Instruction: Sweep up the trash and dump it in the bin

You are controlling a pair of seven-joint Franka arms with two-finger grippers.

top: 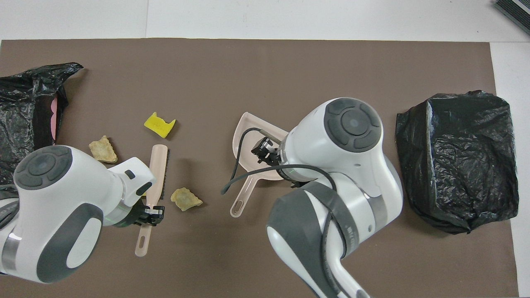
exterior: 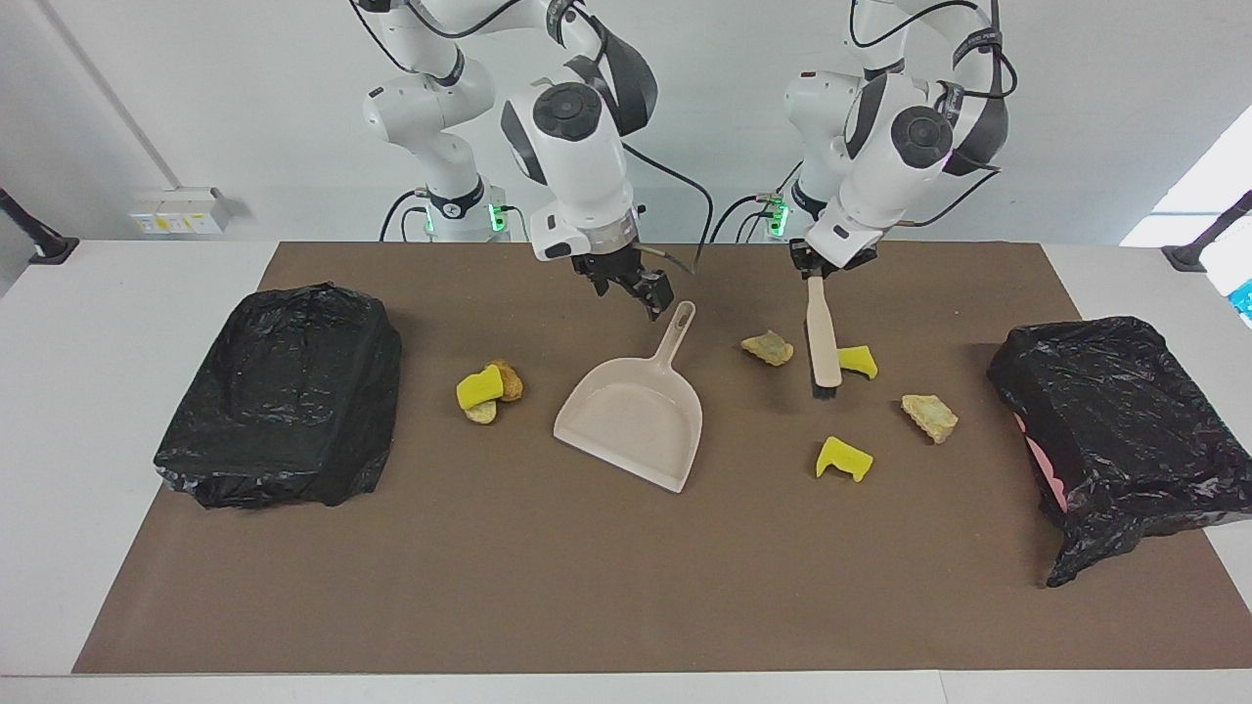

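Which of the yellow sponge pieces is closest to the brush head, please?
The yellow sponge piece right beside the brush head, partly hidden by it. The notched one lies apart, and the third sits stacked on brown chunks.

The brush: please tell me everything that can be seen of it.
The brush is beige, plastic-looking, with a long flat back, dark bristles along one edge and a slim handle with a hanging hole. The left gripper is shut on its handle. It is held roughly level, head away from the robot, over the brown mat, among the trash.
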